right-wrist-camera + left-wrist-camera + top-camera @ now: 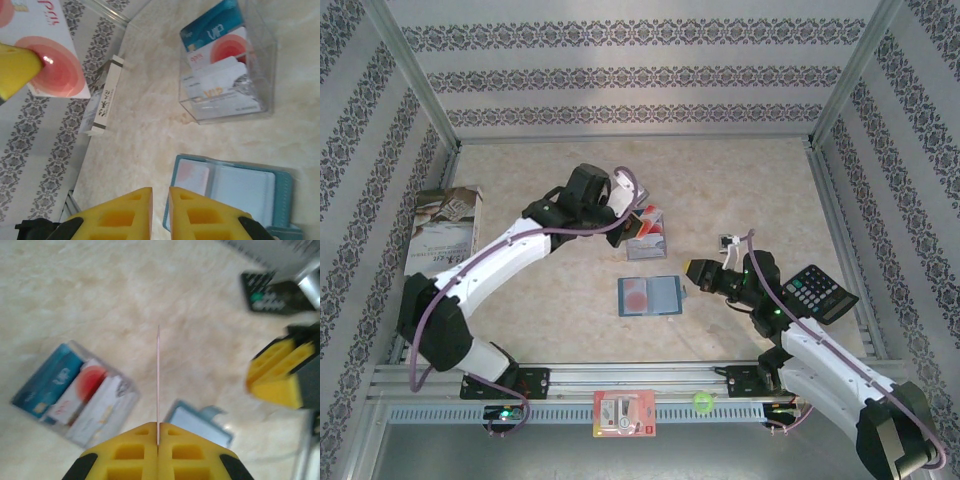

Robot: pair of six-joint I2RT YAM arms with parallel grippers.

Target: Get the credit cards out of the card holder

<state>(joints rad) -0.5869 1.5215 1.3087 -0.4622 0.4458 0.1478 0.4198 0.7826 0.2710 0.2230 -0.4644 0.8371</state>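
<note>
Left gripper (158,434): clenched on a red-and-white credit card (55,50), held raised.
Right gripper (160,199): fingers a slim gap apart, holding nothing.
Card holder (648,296): open flat between your arms; one pocket looks occupied.
Handling: probably light, stiff and slick; pinch an exposed edge.

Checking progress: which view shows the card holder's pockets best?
Right wrist: the card holder lies open close up, both pockets facing the camera, one corner behind the right gripper. Top external shows it whole but small. Left wrist catches a blurred corner past the left gripper and its credit card.
</note>
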